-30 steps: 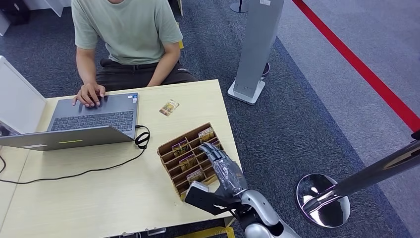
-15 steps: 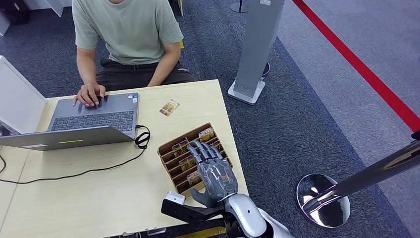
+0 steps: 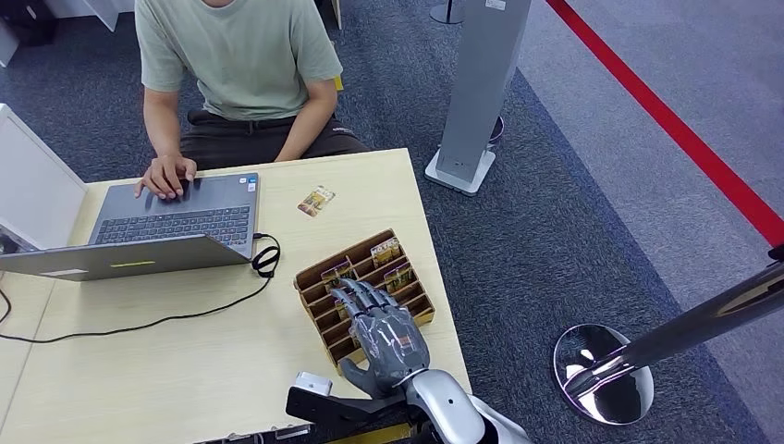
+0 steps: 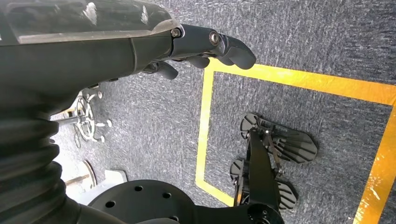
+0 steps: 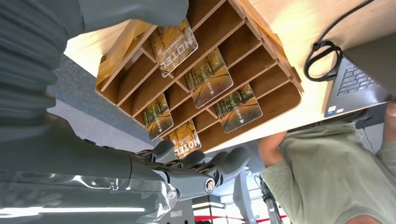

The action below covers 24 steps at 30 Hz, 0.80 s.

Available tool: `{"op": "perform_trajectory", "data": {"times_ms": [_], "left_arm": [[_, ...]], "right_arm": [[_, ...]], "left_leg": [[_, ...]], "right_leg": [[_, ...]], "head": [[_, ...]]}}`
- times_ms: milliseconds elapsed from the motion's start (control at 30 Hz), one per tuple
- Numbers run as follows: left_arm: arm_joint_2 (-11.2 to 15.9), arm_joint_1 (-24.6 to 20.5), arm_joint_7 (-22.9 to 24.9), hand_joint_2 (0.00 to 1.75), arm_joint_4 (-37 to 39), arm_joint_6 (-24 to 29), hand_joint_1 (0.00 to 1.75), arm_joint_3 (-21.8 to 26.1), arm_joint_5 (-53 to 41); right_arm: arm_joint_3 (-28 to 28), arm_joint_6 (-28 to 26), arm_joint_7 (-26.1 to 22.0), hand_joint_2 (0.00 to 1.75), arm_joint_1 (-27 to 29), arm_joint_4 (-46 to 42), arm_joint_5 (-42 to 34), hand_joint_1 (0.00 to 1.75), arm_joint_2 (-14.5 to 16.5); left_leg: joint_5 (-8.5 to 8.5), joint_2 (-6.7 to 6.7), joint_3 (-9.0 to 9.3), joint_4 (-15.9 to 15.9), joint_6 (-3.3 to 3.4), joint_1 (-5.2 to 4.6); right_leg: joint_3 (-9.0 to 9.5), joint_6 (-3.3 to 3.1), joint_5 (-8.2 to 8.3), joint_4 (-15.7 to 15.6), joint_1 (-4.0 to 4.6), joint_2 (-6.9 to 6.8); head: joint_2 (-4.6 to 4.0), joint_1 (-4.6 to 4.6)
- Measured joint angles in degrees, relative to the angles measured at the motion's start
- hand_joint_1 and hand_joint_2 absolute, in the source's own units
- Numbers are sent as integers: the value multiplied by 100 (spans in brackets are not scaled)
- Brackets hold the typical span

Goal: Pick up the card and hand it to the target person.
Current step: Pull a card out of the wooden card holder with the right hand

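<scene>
Right hand [image 3: 386,335] hovers over the card rack [image 3: 319,269], fingers spread, holding nothing; no card lifted yet — pickup and handover remain.

Bright, even light — soft shadows, sharp

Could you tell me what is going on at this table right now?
The robot's right hand is over the wooden card rack on the table, fingers spread above the slotted cards, none held yet. A person sits opposite, one hand on a laptop. A single card lies loose near them.
</scene>
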Motion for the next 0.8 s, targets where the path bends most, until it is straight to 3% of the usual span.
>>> {"op": "perform_trajectory", "data": {"times_ms": [267,800], "left_arm": [[-1,0,0,175,0,-40,0,-5,-28],[-2,0,0,175,0,-48,0,-22,-24]], "right_arm": [[34,-97,77,175,-127,226,-111,74,63],[72,-134,208,175,-166,521,-121,69,62]], "left_leg": [[0,0,1,0,0,0],[0,0,1,0,0,0]], "right_leg": [[0,0,0,0,0,0],[0,0,0,0,0,0]], "head": [[0,1],[0,1]]}}
